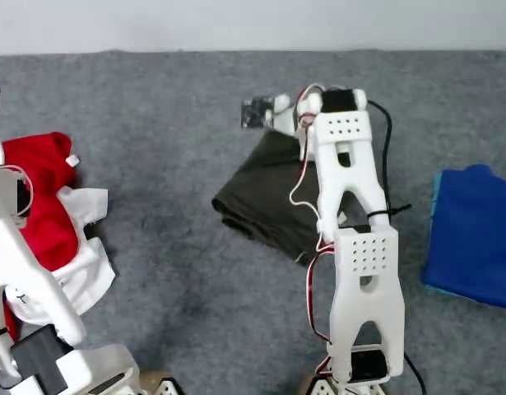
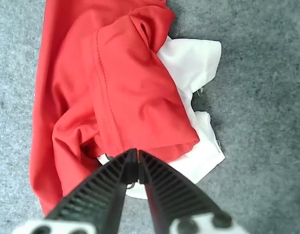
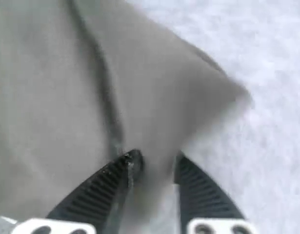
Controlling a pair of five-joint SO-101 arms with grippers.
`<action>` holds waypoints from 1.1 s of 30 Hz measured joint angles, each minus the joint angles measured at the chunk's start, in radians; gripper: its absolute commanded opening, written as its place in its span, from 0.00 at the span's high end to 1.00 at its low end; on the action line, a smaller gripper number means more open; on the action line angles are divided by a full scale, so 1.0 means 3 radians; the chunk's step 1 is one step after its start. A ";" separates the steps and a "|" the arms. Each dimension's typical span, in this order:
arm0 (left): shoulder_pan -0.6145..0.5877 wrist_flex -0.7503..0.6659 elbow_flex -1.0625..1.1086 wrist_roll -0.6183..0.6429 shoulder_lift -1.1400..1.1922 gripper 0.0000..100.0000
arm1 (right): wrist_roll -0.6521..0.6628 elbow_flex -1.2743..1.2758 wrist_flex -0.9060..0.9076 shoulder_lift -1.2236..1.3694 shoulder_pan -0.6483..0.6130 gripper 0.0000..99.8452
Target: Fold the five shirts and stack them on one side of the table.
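I count five shirts: one red shirt (image 1: 39, 197) lying over one white shirt (image 1: 84, 271) at the tabletop's (image 1: 170, 247) left edge, one dark shirt (image 1: 265, 197) mid-tabletop, and one blue shirt (image 1: 471, 234) at the right edge (a teal shirt's rim shows beneath it). My left fingers (image 2: 110, 183) are pressed together above the red shirt's hem. My right fingers (image 3: 108, 183) are partly spread, straddling the dark shirt's cloth.

One red shirt (image 1: 40, 206), one white shirt (image 1: 92, 276), one dark shirt (image 1: 261, 202), one blue shirt (image 1: 475, 239) and one teal shirt show.
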 measured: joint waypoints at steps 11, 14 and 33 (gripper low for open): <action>0.0000 0.0000 0.0000 -0.0020 0.0000 0.98 | -0.2690 -0.0813 0.0690 -0.0005 -0.0005 0.78; 0.0000 0.0000 0.0000 -0.0020 0.0000 0.98 | -0.3488 -0.0813 0.0696 -0.0005 -0.0051 0.78; 0.0000 0.0000 0.0000 -0.0138 0.0000 0.98 | -0.6010 0.1504 0.0680 -0.1524 -0.0148 0.57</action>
